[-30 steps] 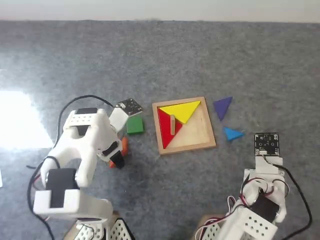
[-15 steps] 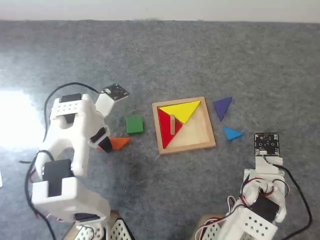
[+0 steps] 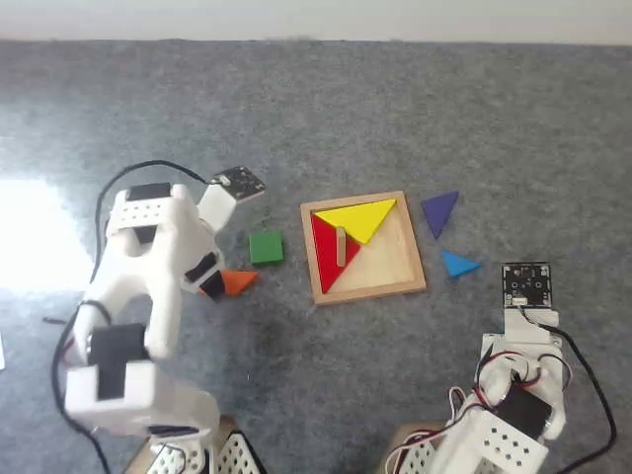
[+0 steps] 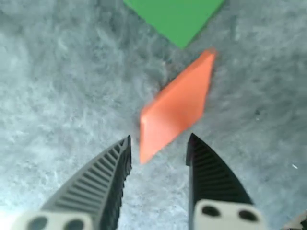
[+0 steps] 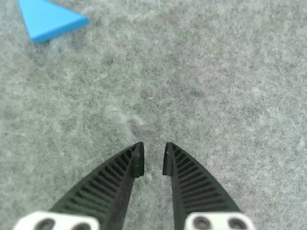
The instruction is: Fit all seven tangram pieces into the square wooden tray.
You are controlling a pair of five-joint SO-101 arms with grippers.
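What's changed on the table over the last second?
The left arm swung away from the green square, uncovering the orange piece, then eased back toward it; the left tool is open, the piece's end between its tips, ungripped. The tray, purple triangle, blue triangle and right arm stayed put.

Table (image 3: 296,109) covered in grey felt-like fabric, fuzzy texture, cover runs to every edge. Bright patch (image 3: 35,237) of glare at the table's left edge, mid-depth. Pale strip (image 3: 316,18) of wall along the far edge. Small white scrap (image 3: 2,353) at the left edge, nearer the front.
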